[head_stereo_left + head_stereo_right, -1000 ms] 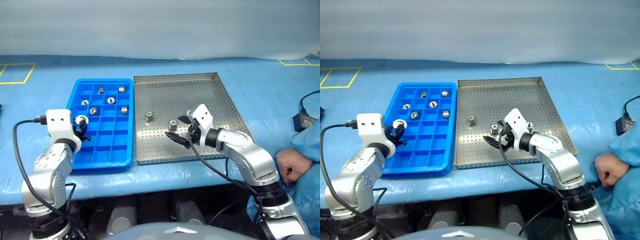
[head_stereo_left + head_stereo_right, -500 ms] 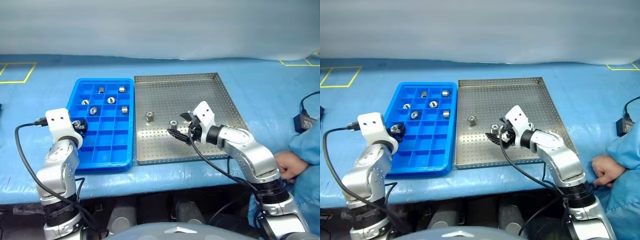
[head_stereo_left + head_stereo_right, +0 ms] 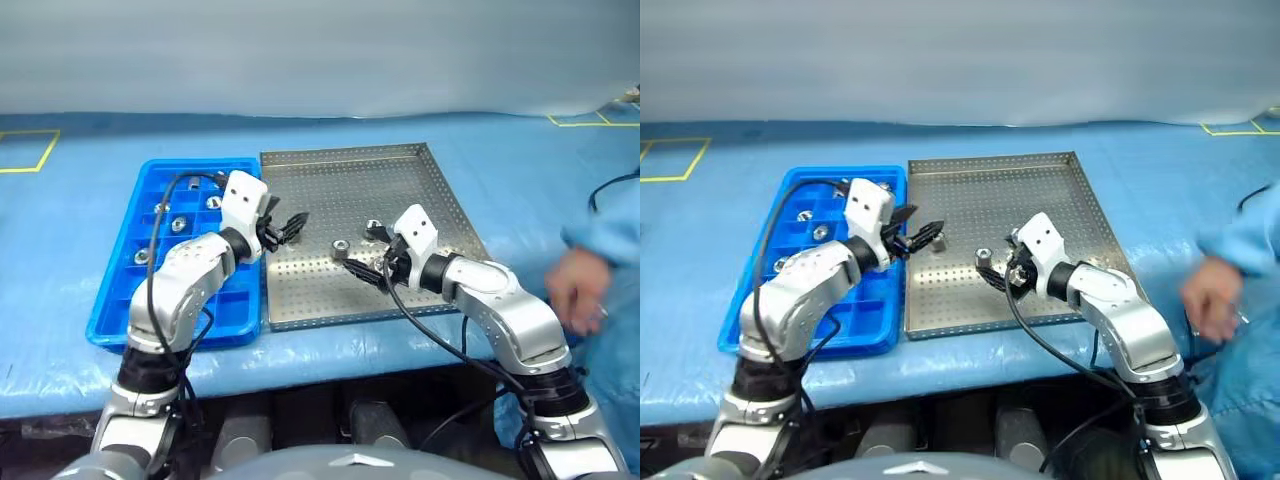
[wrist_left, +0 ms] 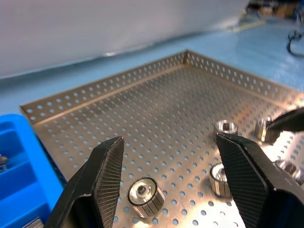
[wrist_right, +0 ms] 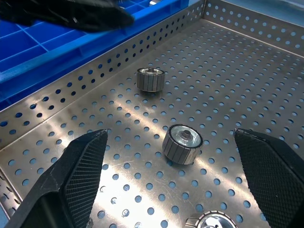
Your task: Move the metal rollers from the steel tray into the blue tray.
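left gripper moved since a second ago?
Yes. The left gripper has swung right, off the blue tray's left edge, across it, and now hangs open over the steel tray's left side near a roller.

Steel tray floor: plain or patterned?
Patterned: the shallow silver steel tray has a regular grid of small round holes, clearest in the left wrist view.

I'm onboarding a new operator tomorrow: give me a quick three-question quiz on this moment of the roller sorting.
1. True or false: the left gripper is open and empty over the steel tray.
2. Between which gripper's fingers does a metal roller stand on the steel tray floor? A) left B) right
3. Fill in: the blue tray lies on the robot's ____ side of the steel tray.

Key: 1 true; 2 B, the right gripper, open and not touching it; 3 left.
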### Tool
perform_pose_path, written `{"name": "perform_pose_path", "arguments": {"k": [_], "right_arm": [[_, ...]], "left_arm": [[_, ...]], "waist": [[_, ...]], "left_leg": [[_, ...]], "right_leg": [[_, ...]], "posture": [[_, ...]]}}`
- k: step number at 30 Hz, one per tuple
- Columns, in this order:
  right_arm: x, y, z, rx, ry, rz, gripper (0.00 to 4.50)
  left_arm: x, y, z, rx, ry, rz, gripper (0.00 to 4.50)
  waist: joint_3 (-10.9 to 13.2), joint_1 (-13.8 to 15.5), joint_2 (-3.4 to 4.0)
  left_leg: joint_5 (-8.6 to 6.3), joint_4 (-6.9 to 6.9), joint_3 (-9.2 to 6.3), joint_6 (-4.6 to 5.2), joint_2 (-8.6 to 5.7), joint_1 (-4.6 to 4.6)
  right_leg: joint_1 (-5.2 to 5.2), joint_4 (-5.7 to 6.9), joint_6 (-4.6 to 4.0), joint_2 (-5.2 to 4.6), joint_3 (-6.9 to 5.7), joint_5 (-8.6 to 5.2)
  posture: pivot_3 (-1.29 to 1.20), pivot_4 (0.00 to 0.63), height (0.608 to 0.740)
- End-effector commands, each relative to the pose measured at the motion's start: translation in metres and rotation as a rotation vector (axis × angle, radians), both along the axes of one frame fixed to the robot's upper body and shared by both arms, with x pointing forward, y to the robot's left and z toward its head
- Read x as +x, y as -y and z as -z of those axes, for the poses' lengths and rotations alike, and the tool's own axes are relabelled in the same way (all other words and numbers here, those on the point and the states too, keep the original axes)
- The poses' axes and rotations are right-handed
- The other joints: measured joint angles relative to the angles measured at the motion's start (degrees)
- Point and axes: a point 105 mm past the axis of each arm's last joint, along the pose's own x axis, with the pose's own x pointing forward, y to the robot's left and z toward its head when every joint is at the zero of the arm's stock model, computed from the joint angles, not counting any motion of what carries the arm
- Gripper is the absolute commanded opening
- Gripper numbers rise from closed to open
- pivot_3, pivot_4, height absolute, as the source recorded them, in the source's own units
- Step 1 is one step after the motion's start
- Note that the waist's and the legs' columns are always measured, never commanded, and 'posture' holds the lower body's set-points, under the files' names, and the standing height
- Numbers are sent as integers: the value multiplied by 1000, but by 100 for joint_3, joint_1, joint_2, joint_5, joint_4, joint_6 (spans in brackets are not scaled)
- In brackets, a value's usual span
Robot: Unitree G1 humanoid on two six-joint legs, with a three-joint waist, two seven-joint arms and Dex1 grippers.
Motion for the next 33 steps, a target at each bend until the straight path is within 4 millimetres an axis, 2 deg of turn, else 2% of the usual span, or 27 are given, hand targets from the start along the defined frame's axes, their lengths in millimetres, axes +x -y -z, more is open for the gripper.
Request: {"name": "perform_pose_path", "arguments": {"k": [1, 5, 14, 33], "right_arm": [[-4, 4, -7, 2, 41, 31, 4500], [-9, 9, -7, 7, 44, 66, 4500], [-8, 13, -9, 14, 55, 104, 4500], [-4, 9, -9, 14, 54, 83, 4500]], "left_arm": [[12, 5, 12, 90, -24, 38, 3335], [23, 1, 24, 193, -44, 24, 3335], [27, -4, 51, 316, -109, 5, 3335], [25, -12, 44, 278, -94, -20, 3335]], "waist": [[0, -57, 0], [0, -125, 0], [0, -310, 0], [-1, -340, 1]], "left_leg": [[0, 0, 0, 0, 0, -1], [-2, -3, 1, 2, -3, -12], [-4, -5, 12, 4, 0, -2], [-7, -9, 49, 11, 2, 5]], "right_leg": [[-1, -1, 0, 0, 0, 0], [-12, -4, 4, -4, 6, 2], [-11, 0, 13, -3, 19, 7], [-22, 1, 23, 2, 64, 13]], "posture": [[-118, 150, 740], [-161, 150, 740], [-168, 150, 740], [-139, 150, 740]]}}
